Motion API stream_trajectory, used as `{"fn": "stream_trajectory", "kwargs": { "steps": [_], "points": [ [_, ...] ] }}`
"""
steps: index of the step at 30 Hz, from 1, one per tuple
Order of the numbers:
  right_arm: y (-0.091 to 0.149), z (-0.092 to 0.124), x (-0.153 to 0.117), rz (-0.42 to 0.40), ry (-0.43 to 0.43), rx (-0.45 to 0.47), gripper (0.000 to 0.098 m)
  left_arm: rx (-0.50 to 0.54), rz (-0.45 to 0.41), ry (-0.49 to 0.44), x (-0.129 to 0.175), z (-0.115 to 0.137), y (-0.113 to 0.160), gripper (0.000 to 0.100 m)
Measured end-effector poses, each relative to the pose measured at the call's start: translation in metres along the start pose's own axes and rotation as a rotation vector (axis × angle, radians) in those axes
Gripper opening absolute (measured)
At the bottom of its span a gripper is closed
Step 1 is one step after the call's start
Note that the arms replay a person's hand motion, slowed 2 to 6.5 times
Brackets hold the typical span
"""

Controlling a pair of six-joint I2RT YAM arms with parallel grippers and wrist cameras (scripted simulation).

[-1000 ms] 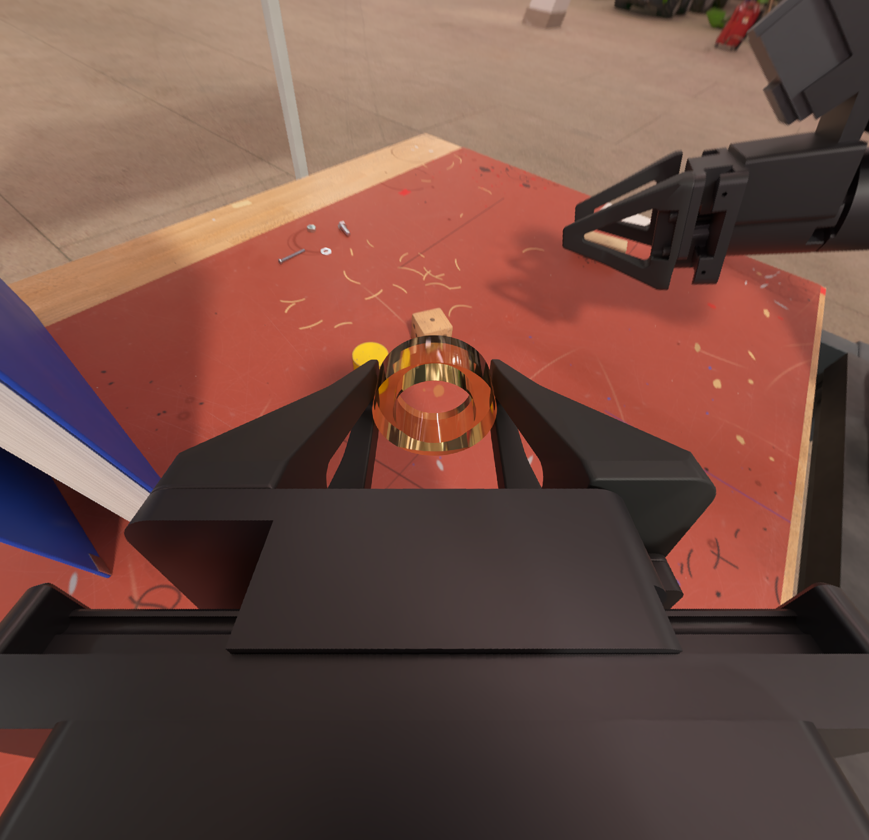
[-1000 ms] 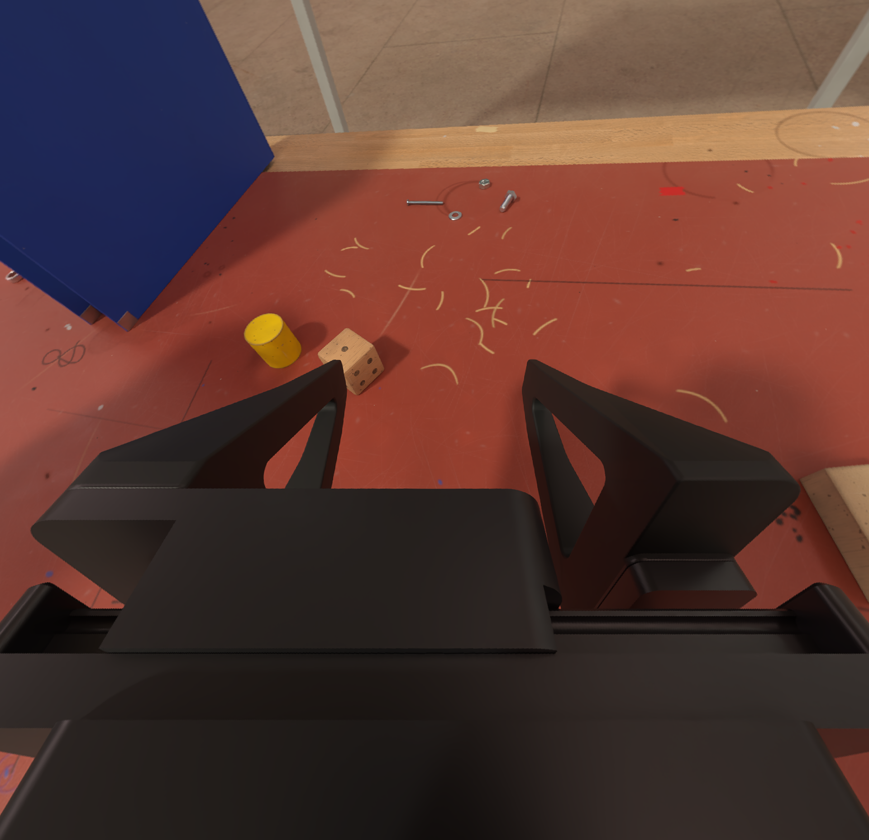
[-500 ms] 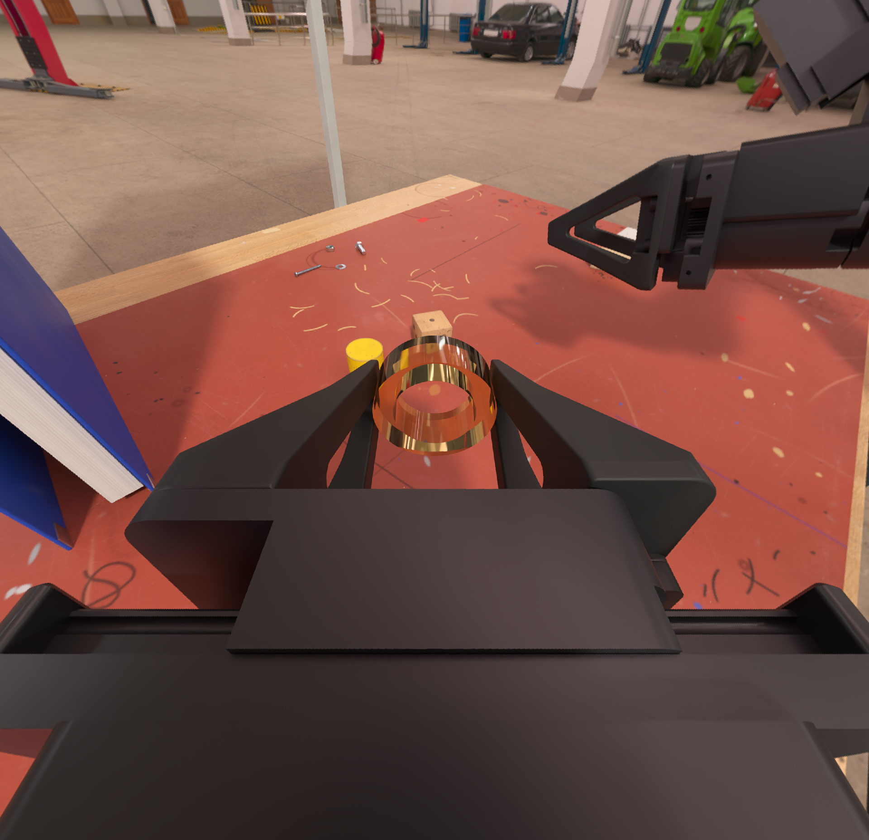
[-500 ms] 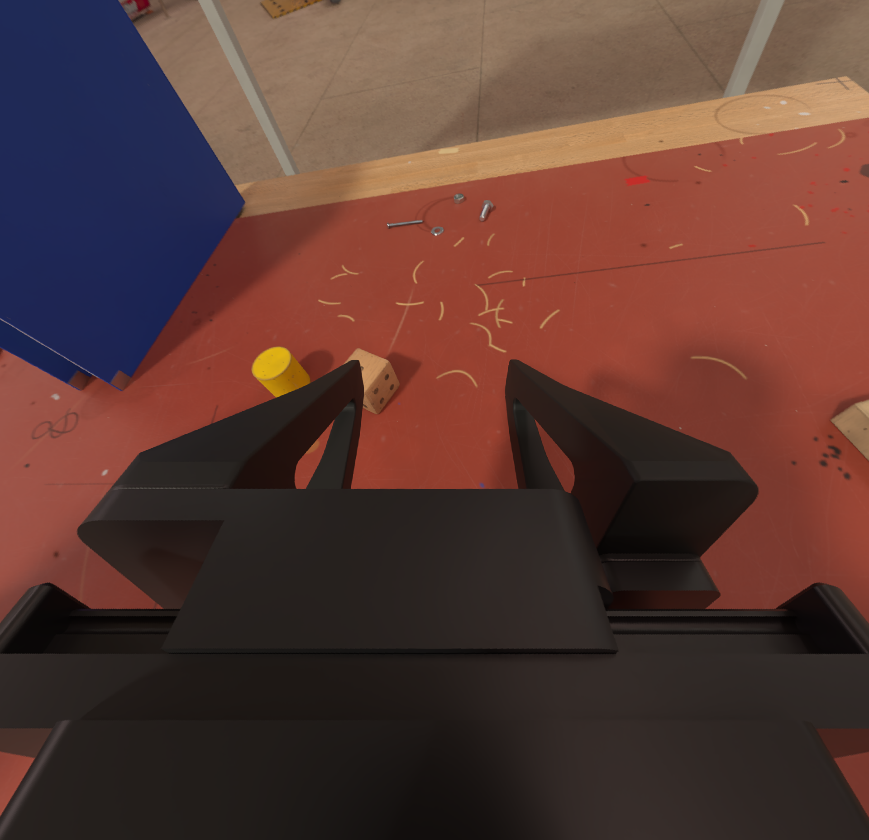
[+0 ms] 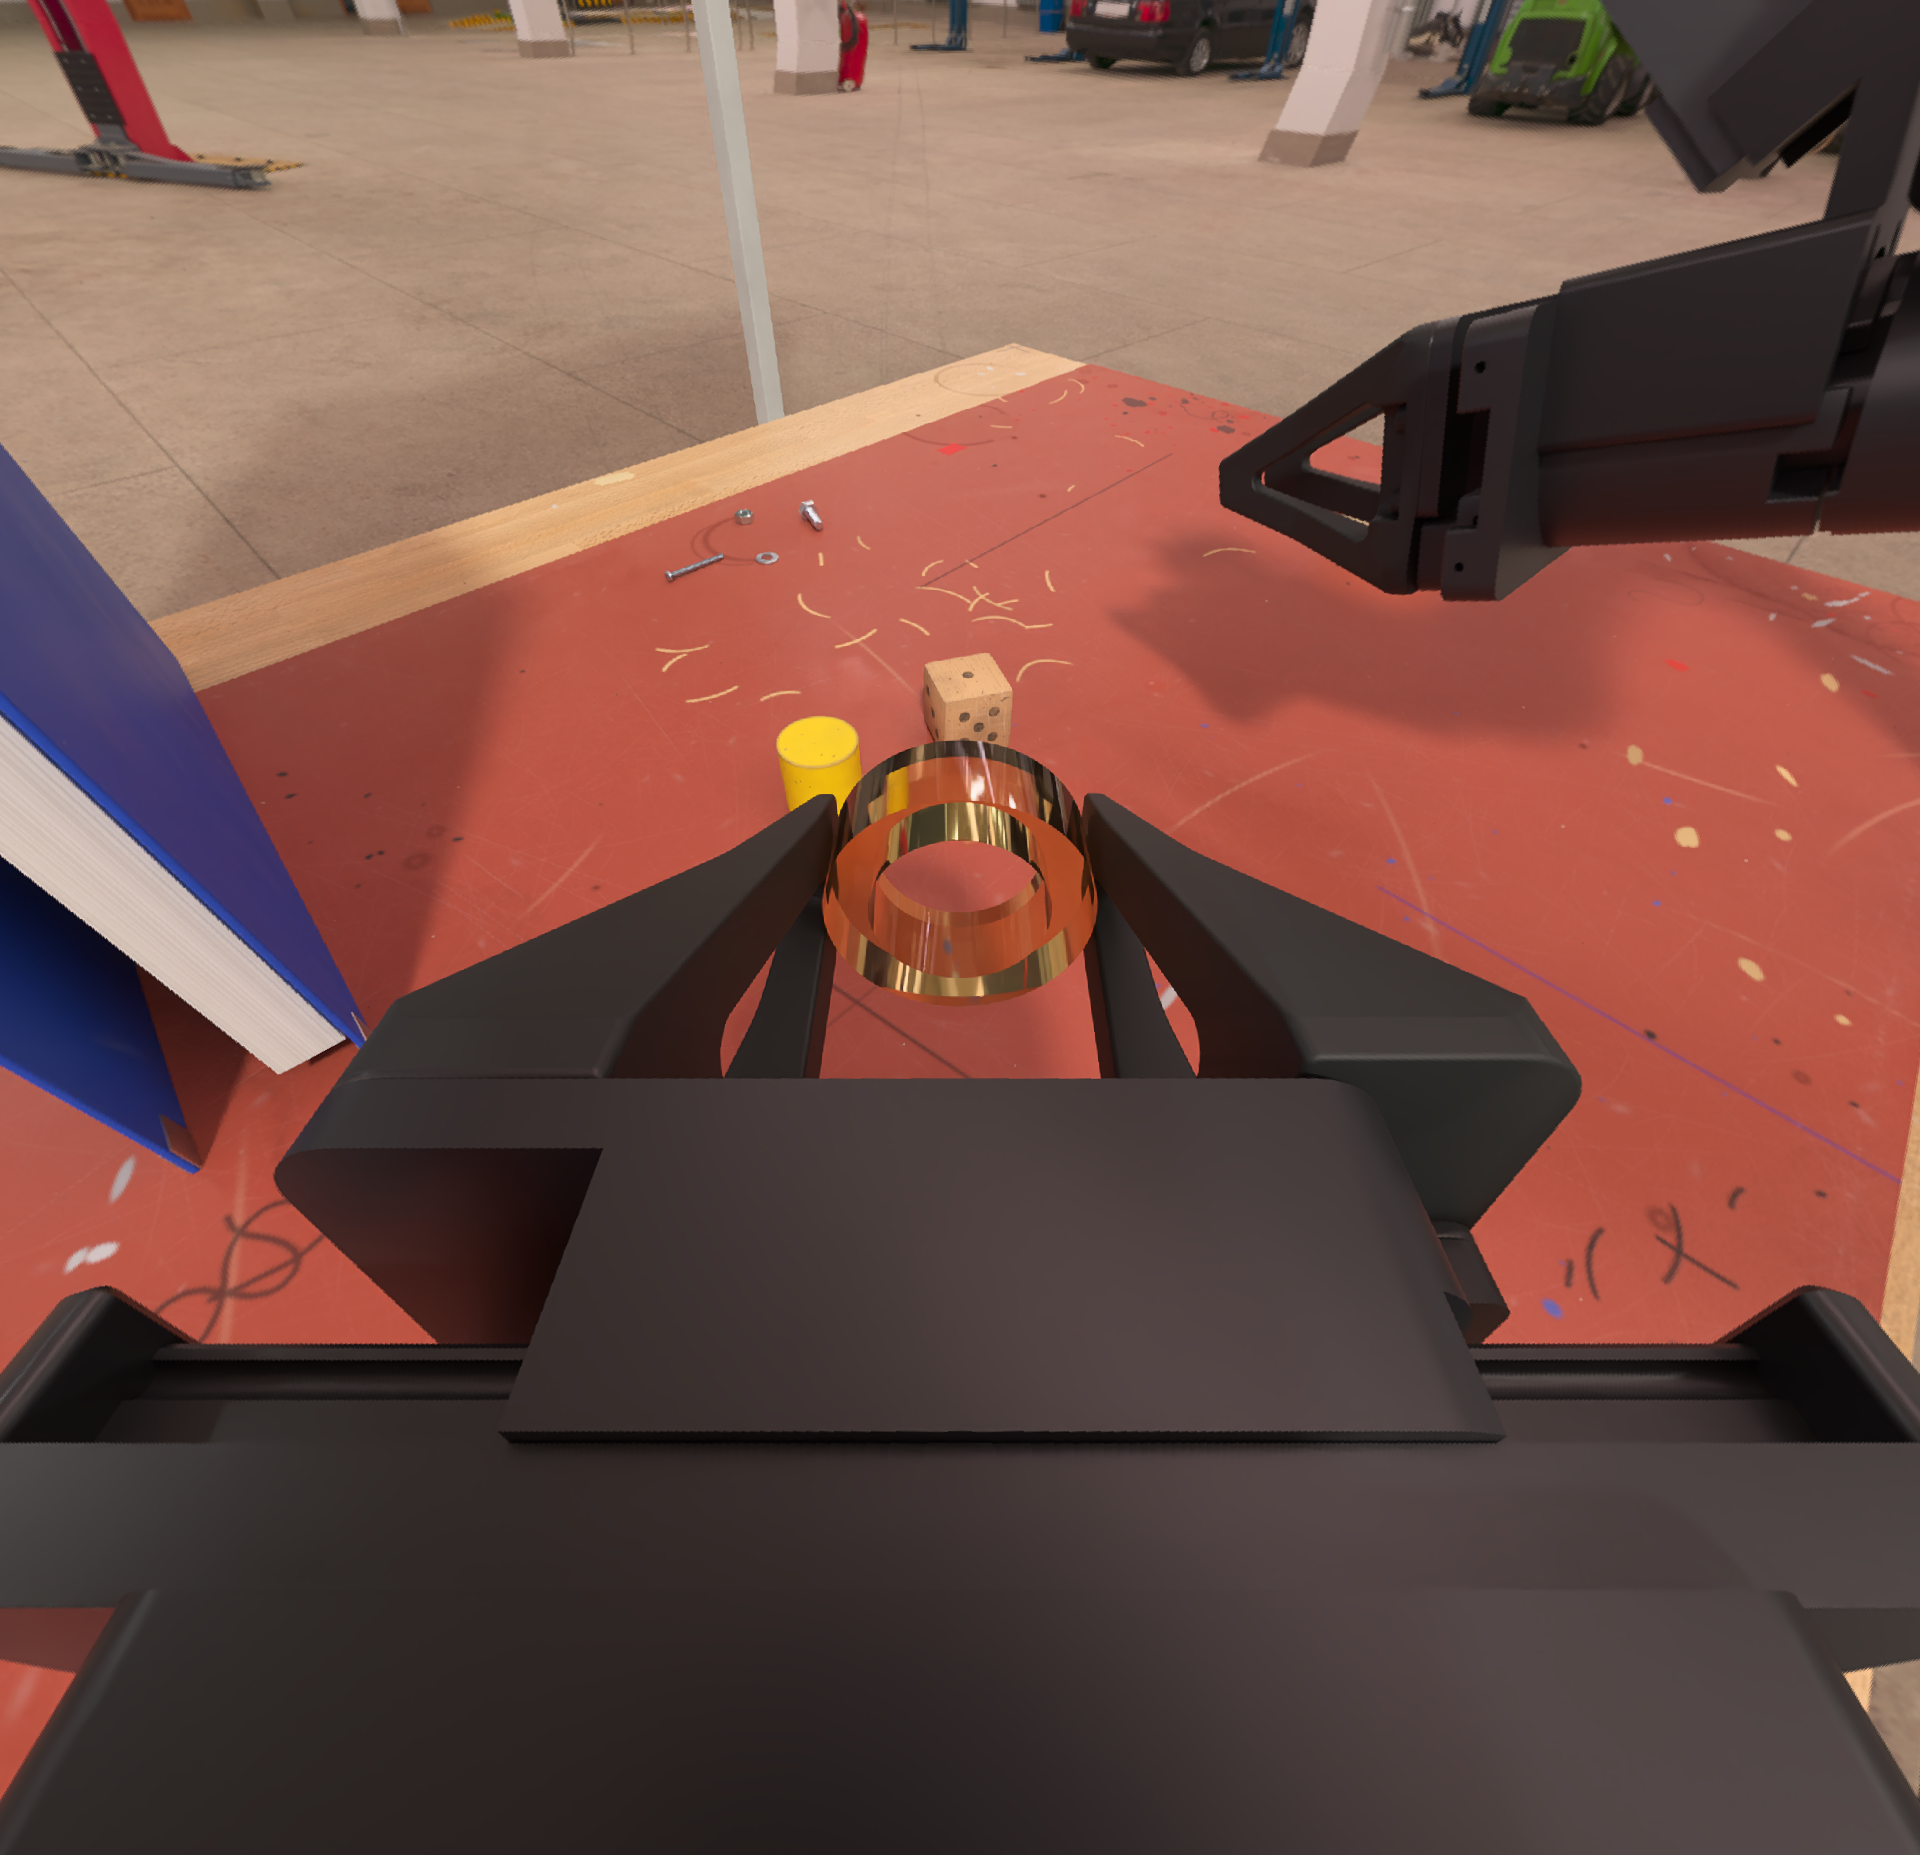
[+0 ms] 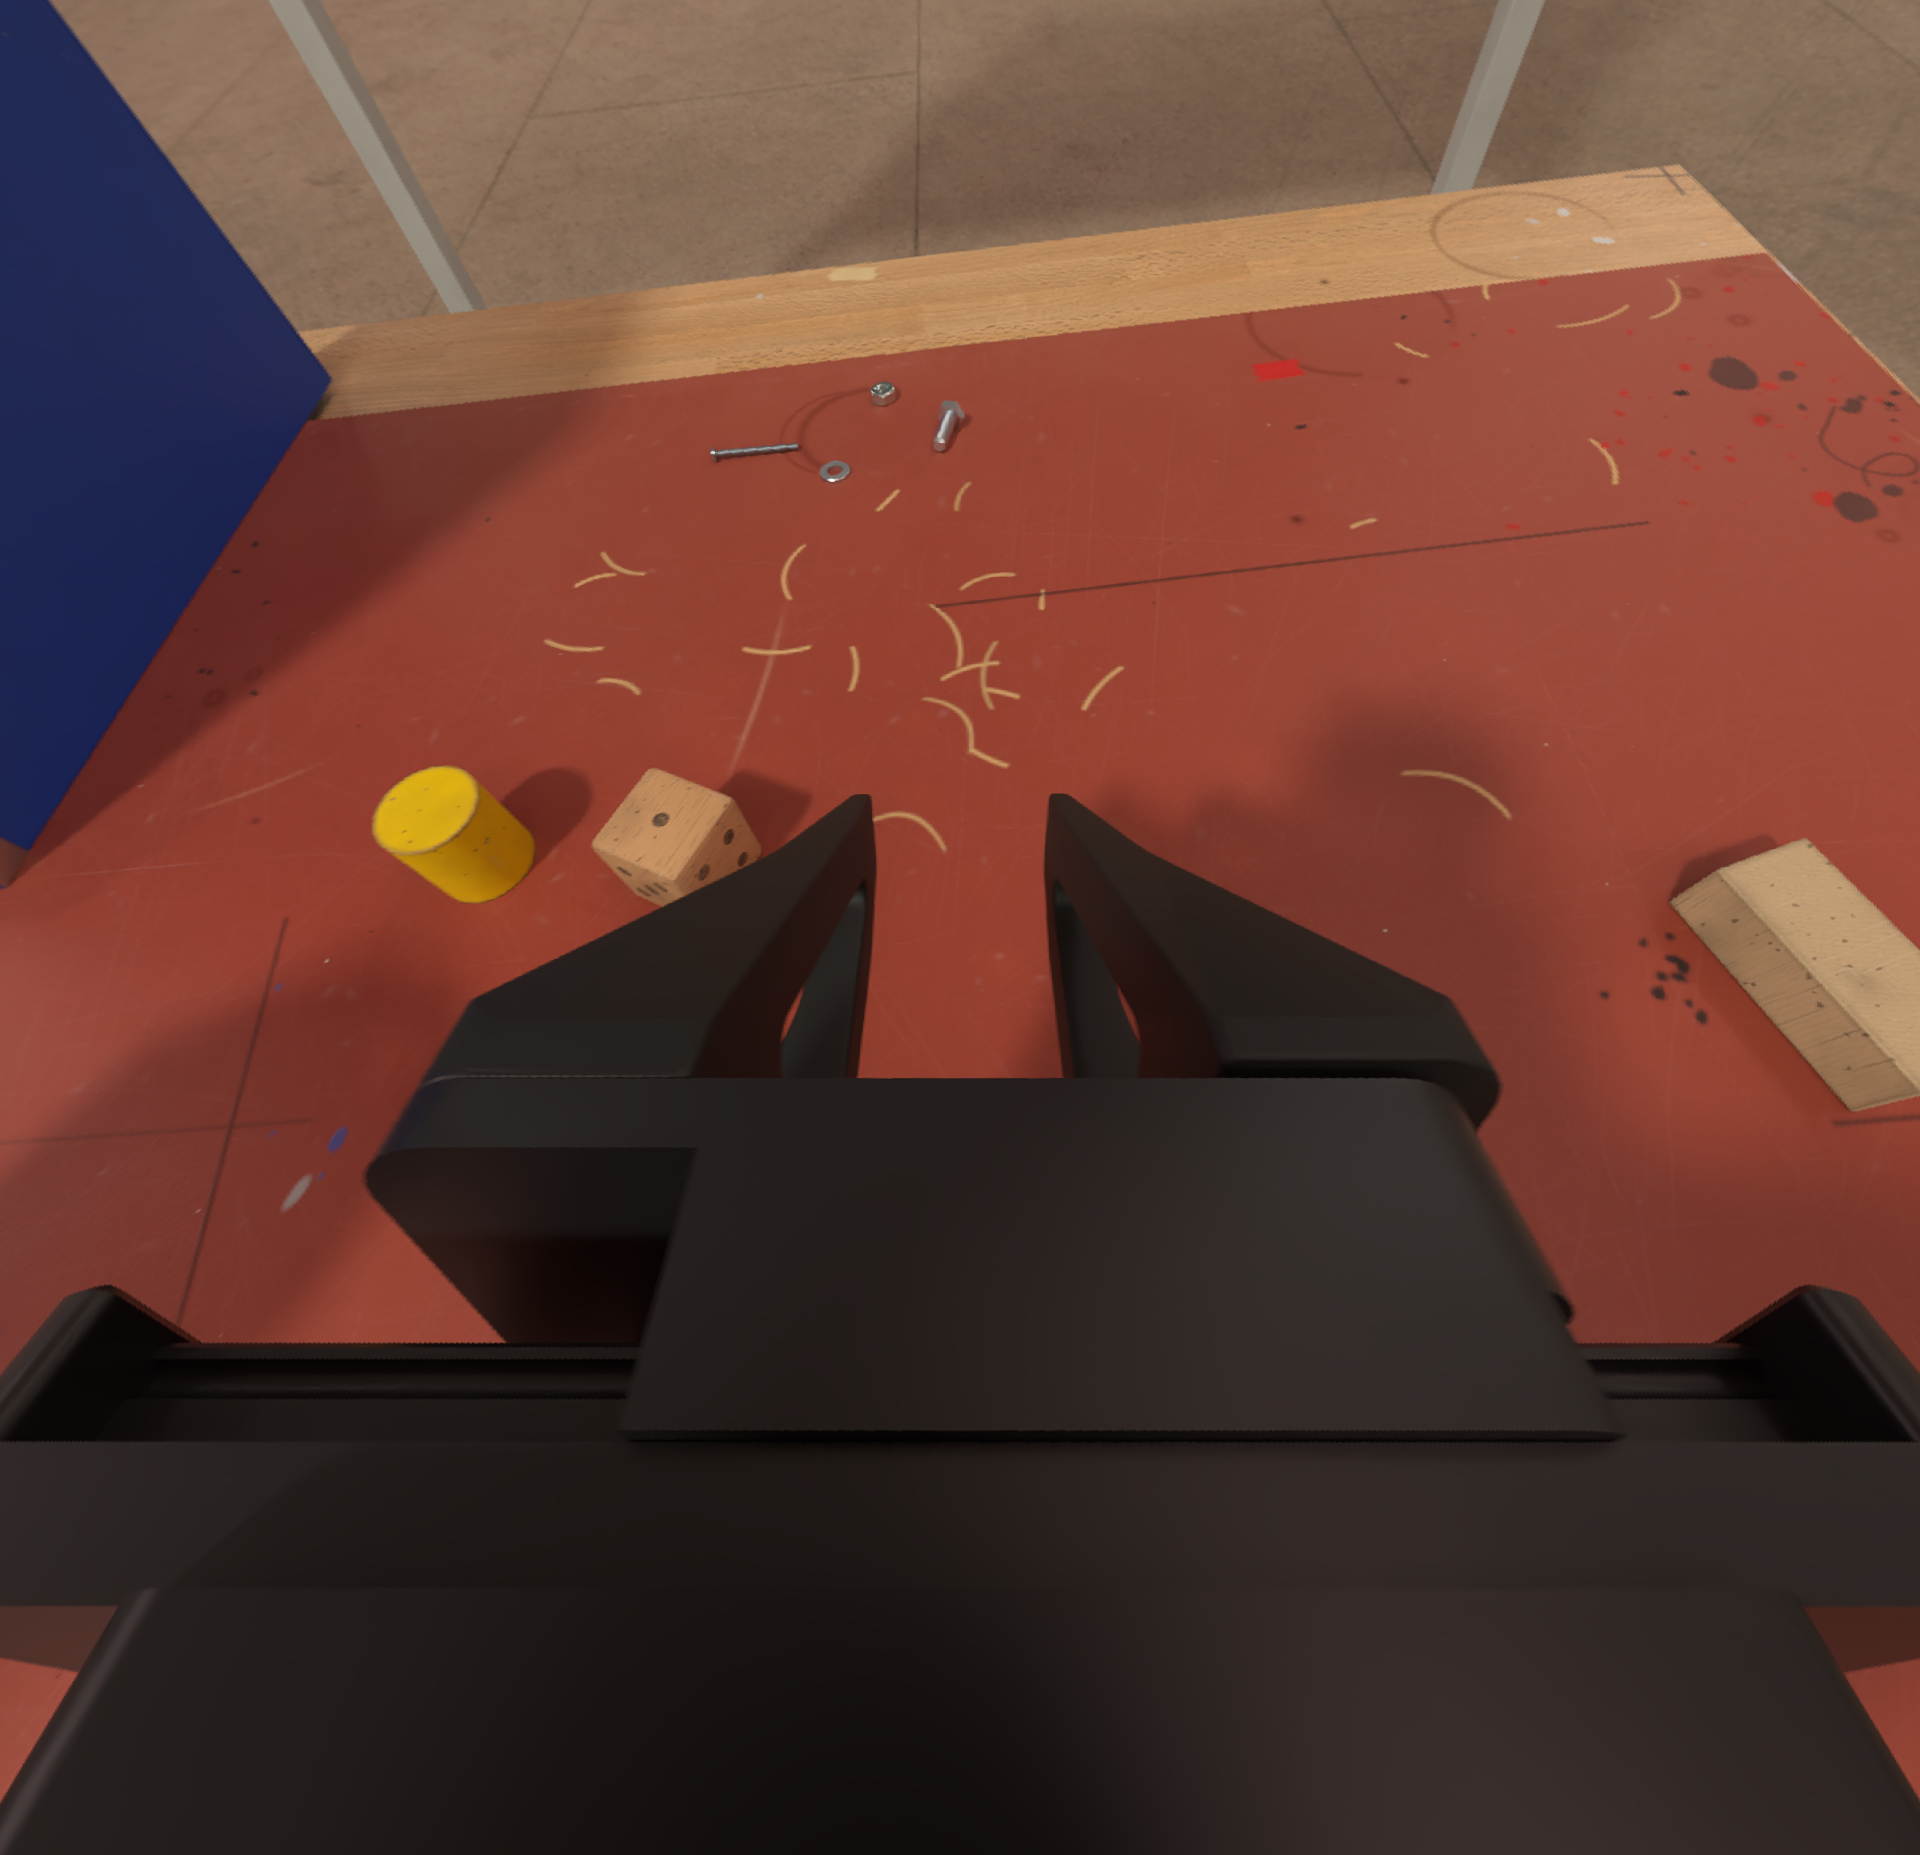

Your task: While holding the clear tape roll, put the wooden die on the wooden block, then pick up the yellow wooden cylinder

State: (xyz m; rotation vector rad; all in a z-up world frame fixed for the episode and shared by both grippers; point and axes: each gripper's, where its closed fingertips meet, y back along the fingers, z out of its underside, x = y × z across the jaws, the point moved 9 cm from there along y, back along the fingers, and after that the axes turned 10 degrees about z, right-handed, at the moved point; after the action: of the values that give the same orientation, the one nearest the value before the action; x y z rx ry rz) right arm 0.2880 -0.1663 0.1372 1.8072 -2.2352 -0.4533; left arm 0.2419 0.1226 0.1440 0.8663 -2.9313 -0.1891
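Note:
My left gripper (image 5: 958, 808) is shut on the clear amber tape roll (image 5: 966, 958) and holds it above the red mat. Just beyond it stand the yellow wooden cylinder (image 5: 818, 761) and the wooden die (image 5: 967, 699). In the right wrist view, the die (image 6: 677, 837) sits beside the cylinder (image 6: 452, 834), just left of my left fingertip. My right gripper (image 6: 960, 808) is empty, its jaws a narrow gap apart, above the mat. It also shows in the left wrist view (image 5: 1236, 486), raised at the right. The wooden block (image 6: 1813, 958) lies at the right edge.
A blue book (image 5: 125, 818) stands propped at the left, also in the right wrist view (image 6: 125, 403). Loose screws, a nut and a washer (image 6: 831, 434) lie near the far wooden table edge (image 6: 935, 309). Wood shavings are scattered on the mat.
My right gripper's jaws have narrowed a lot, and it has shifted right, away from the die. My left gripper has tilted up with the tape roll still in it.

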Motion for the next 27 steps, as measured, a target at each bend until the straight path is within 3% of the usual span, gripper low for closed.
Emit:
{"fn": "stream_trajectory", "kwargs": {
  "steps": [4, 6, 18, 27],
  "points": [
    [-0.008, -0.001, 0.002, 0.007, -0.002, -0.008, 0.0073, 0.012, 0.0, 0.015, -0.001, -0.003, -0.002, 0.039],
    [-0.012, -0.001, 0.002, -0.001, -0.007, -0.011, 0.0019, 0.016, 0.002, 0.021, -0.002, -0.003, -0.003, 0.039],
    [-0.041, 0.0, -0.006, 0.089, 0.038, -0.07, 0.0012, -0.013, 0.031, 0.006, 0.002, 0.0, -0.01, 0.039],
    [-0.058, -0.009, -0.025, 0.101, 0.094, -0.088, 0.0012, -0.025, 0.032, -0.04, 0.005, -0.002, -0.008, 0.039]
  ]
}}
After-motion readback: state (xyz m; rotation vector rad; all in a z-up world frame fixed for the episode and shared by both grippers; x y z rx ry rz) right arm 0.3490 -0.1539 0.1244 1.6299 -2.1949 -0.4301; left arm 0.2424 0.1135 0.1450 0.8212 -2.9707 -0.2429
